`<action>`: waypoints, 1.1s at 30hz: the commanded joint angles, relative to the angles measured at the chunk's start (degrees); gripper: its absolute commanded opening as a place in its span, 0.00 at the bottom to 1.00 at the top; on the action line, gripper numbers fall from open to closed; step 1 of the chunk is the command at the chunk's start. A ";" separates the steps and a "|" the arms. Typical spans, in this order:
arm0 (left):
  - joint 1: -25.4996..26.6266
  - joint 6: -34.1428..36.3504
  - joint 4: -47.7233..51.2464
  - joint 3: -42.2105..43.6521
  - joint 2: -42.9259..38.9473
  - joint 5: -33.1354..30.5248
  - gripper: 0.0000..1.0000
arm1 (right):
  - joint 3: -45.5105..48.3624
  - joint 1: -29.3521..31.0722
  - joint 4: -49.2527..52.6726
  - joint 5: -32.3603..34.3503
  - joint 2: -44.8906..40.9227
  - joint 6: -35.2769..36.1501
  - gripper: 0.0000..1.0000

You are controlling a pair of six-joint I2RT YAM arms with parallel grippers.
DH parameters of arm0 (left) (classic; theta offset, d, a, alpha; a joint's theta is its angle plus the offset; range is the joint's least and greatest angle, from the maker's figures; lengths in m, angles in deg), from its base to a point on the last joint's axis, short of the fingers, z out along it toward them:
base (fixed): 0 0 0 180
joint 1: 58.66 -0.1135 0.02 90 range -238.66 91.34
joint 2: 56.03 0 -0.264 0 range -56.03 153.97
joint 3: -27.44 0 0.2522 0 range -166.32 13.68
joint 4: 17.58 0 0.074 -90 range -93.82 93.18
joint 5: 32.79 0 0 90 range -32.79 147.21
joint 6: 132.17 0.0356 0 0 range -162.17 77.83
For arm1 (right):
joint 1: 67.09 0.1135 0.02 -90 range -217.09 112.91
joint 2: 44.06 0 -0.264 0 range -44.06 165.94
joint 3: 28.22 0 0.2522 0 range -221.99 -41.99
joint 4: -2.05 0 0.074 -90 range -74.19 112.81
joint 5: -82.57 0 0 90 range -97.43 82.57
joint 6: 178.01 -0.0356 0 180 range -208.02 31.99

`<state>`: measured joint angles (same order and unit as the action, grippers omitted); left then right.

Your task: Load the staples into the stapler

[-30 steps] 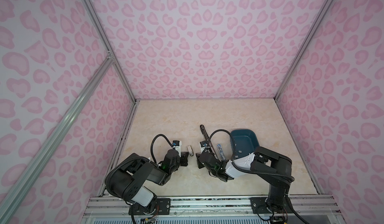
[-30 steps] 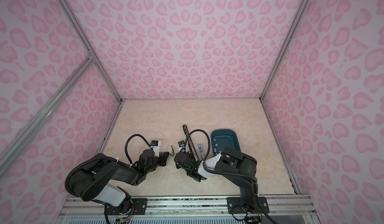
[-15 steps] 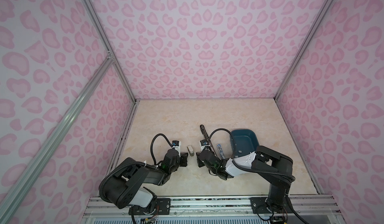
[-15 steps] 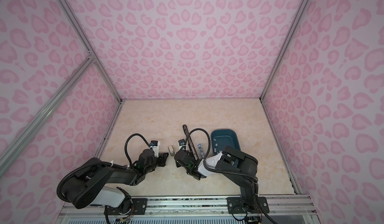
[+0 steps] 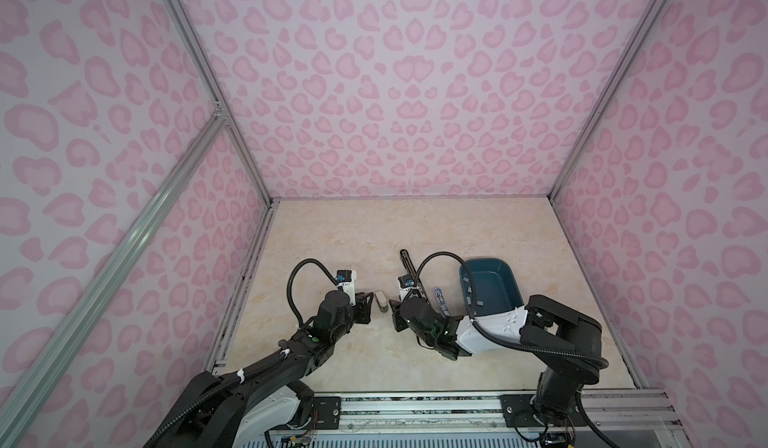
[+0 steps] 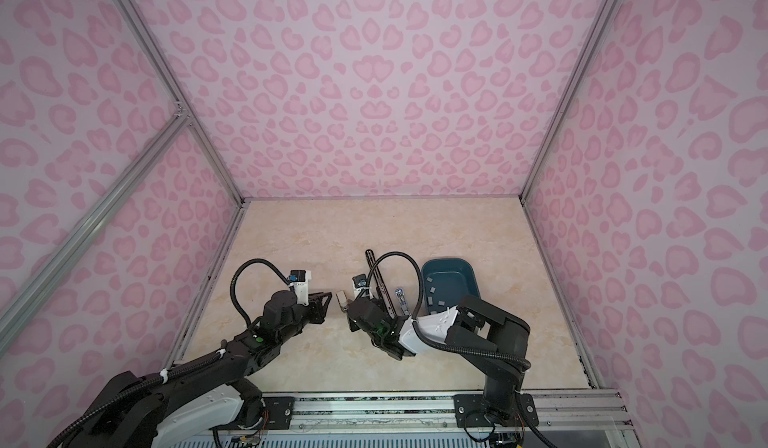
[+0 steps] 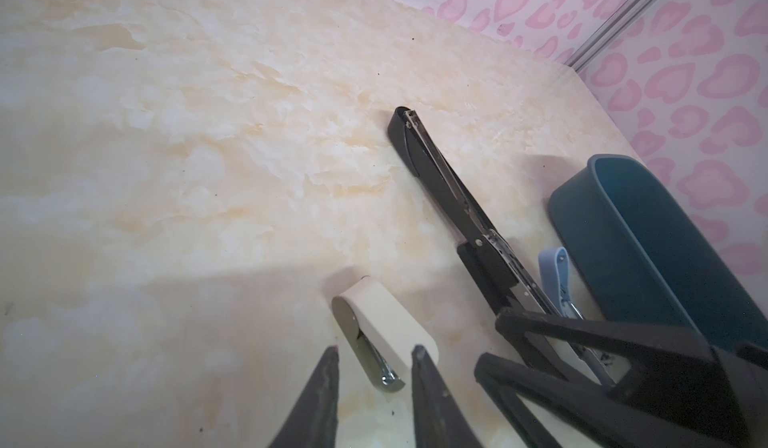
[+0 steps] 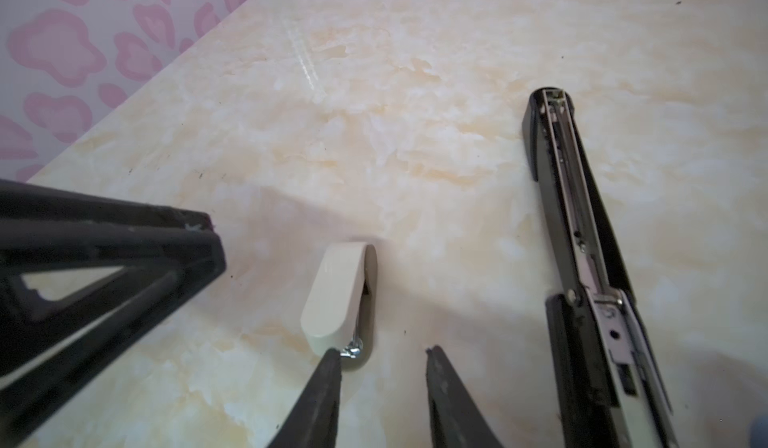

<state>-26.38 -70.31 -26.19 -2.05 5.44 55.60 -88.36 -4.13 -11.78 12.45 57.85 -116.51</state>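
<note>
Both the left gripper (image 7: 374, 350) and right gripper (image 8: 382, 350) hover near centre, jaws partly open, empty. Right: teal tray (image 7: 615, 238), black stapler (image 8: 582, 226) opened flat just left of it; white stapler (image 8: 332, 292) between the grippers. The staples (image 6: 432, 289) lie in the tray, seemingly none loaded yet.

Beige marble-look tabletop (image 5: 374, 234) carries a small white stapler (image 5: 380, 302), a long black stapler (image 5: 407, 263) opened flat, then a blue stapler (image 5: 439, 298) beside a teal bin (image 5: 494, 288).

Glossy marbled tabletop (image 7: 208, 134); smooth cream plastic stapler (image 7: 386, 321) (bright metal within)
</note>
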 commanded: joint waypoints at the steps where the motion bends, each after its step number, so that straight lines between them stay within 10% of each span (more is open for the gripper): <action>1: -0.02 1.51 -0.27 -1.01 1.36 2.03 0.32 | -1.95 0.06 0.89 0.10 1.24 2.01 0.36; 33: 0.07 0.85 -13.18 0.74 16.44 5.87 0.25 | -5.34 -0.35 1.15 -3.38 11.36 -2.13 0.30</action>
<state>-26.30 -68.71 -35.41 -1.68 20.89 61.02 -94.61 -4.74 -13.93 10.13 68.03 -117.82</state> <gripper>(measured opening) 0.251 0.306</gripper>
